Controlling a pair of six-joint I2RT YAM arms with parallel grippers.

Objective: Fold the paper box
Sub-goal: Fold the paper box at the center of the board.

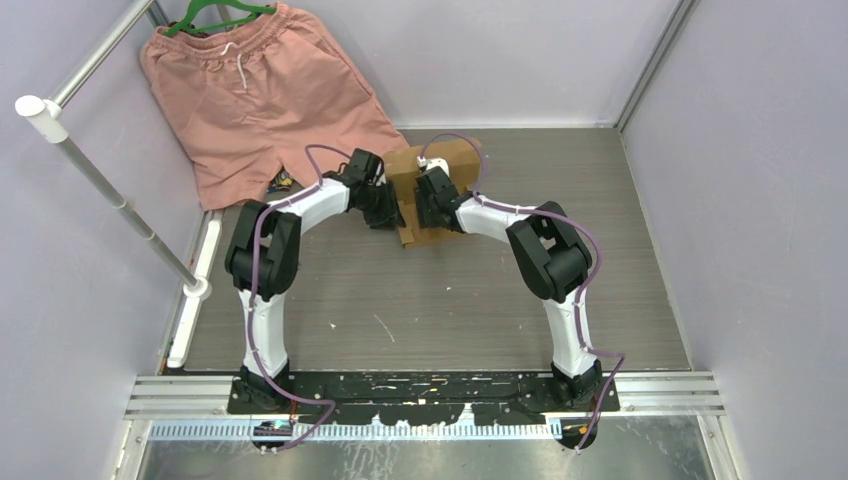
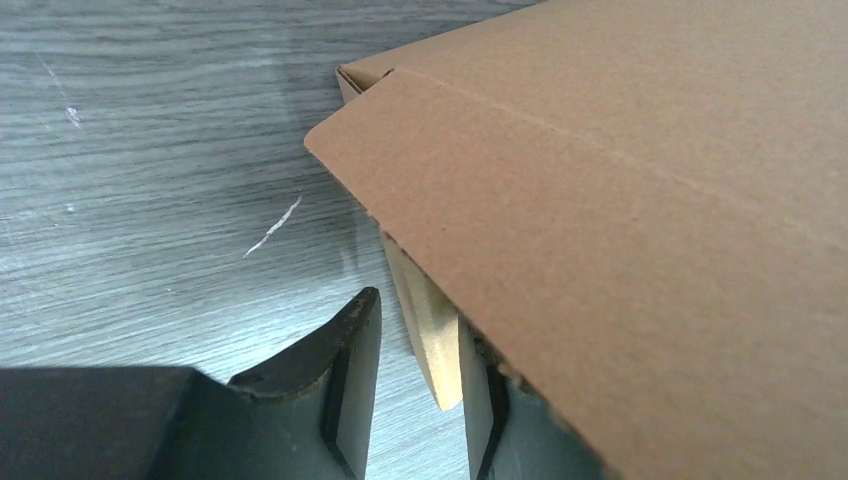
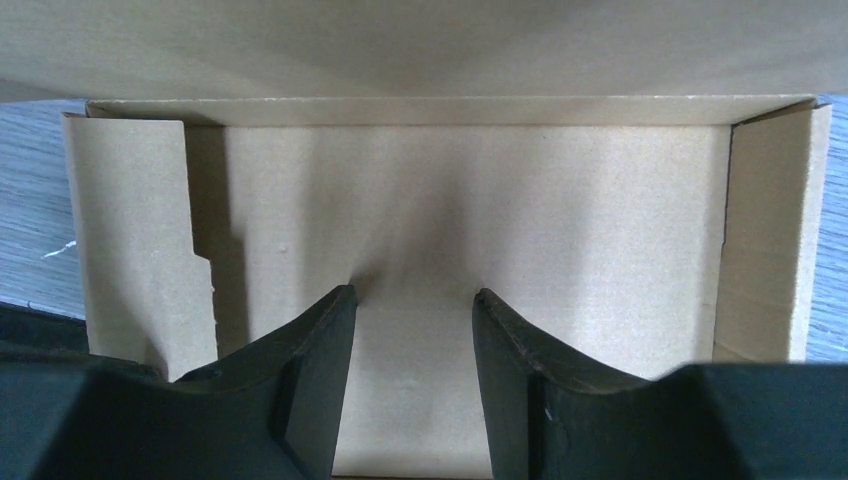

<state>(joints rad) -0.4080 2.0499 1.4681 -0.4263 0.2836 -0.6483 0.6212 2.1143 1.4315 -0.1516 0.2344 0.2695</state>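
While left gripper [image 2: 418, 318] straddles side flap [image 2: 415, 290] unclamped, lower centre | right gripper [image 3: 412, 295] spread inside paper box [image 3: 450, 200] | pinch flap squarely, fold slowly.

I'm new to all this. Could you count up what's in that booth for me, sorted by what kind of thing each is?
Cardboard box: 1
Pink shorts: 1
Green hanger: 1
Robot arms: 2 (left arm, right arm)
Total: 5
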